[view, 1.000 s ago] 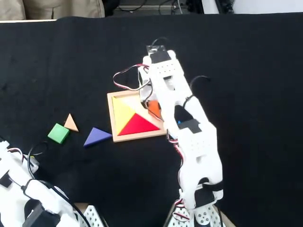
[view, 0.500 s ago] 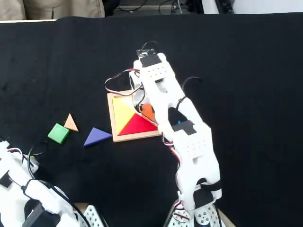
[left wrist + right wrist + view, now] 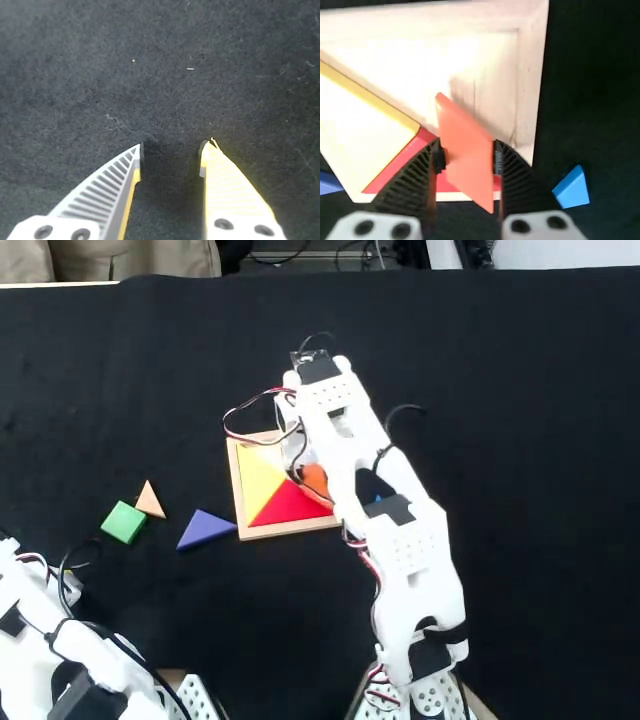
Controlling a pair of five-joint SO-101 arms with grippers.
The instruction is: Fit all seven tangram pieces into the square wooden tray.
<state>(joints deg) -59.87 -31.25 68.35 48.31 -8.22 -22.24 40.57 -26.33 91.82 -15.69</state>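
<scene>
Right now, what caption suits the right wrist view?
Right gripper holds the orange piece over the wooden tray.

Tray [image 3: 236, 490] mid-bench [image 3: 520, 390], held piece [image 3: 465, 150] over it; square [image 3: 123, 522], small triangle [image 3: 150, 500], larger triangle [image 3: 205, 529] on bench left of tray.

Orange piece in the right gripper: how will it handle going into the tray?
Probably rigid: the orange piece shows flat faces and crisp edges in the right gripper. It is pinched tilted, so it may pivot or slip. Released like this, it would likely tip flat into the tray.
</scene>
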